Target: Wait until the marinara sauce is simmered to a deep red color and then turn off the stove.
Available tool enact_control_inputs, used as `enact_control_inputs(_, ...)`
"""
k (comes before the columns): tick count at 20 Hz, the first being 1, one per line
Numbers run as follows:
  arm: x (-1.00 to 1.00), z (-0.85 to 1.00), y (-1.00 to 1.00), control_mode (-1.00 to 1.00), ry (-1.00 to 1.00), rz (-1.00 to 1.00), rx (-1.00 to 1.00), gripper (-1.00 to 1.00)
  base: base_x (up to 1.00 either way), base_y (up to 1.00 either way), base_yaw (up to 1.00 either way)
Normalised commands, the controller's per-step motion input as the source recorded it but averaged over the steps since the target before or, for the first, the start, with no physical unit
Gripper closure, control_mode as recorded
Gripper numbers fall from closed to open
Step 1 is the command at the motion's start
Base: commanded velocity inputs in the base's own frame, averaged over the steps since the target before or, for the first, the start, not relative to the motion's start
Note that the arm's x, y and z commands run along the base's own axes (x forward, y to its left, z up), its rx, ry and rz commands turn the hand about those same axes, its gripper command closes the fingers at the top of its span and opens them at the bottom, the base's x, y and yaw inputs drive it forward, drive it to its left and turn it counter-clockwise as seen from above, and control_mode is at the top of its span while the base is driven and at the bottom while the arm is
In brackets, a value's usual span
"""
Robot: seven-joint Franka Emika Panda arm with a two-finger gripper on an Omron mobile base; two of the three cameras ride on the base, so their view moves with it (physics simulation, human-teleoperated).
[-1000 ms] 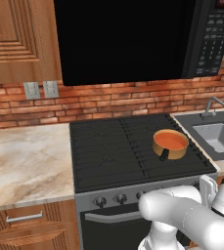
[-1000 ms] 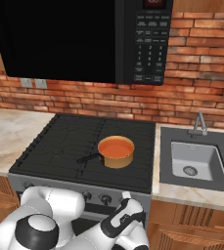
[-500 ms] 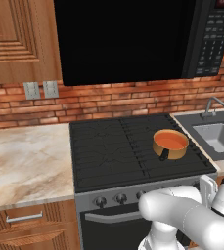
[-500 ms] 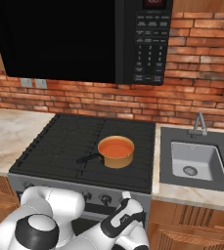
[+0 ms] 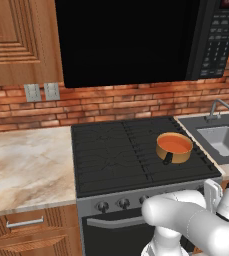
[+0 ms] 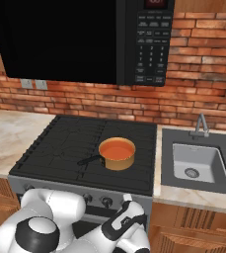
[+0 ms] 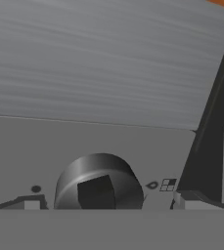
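The marinara sauce, a smooth orange-red disc of liquid, is sitting inside a small copper-coloured saucepan with a short dark handle, on the right-hand part of the wide black gas cooktop with dark grates. Across the last second the sauce is keeping the same orange-leaning red in both base views, and the pan, its handle and the base cameras are staying exactly where they were. Nothing is changing, then, which I take to mean the waiting part of the task is still running: the colour is reading as closer to orange than to a deep red, so turning the burner off now would probably be too early.

Outward from the pan, the steel front panel is carrying its row of round knobs along the stove's front edge. In the hand view one dark round knob with a raised grip bar is filling the lower middle, seen against the grey panel, with the two-finger gripper facing it closely. The finger tips are sitting at either side of the knob, set wide apart and gripping nothing, though whether they are touching the knob is not clear. The white arm is folding low in front of the oven door, ready for the turn.
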Motion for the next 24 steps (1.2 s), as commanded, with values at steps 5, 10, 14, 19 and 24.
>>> enact_control_inputs(5, 0.0, 0.0, 0.0, -1.0, 0.0, 0.0, 0.0, -1.0, 0.0, 0.0, 0.0)
enact_control_inputs(10, 0.0, 0.0, 0.0, -1.0, 0.0, 0.0, 0.0, -1.0, 0.0, 0.0, 0.0)
enact_control_inputs(14, 0.0, 0.0, 0.0, -1.0, 0.0, 0.0, 0.0, -1.0, 0.0, 0.0, 0.0)
enact_control_inputs(19, 0.0, 0.0, 0.0, -1.0, 0.0, 0.0, 0.0, -1.0, 0.0, 0.0, 0.0)
enact_control_inputs(24, 0.0, 0.0, 0.0, -1.0, 0.0, 0.0, 0.0, -1.0, 0.0, 0.0, 0.0)
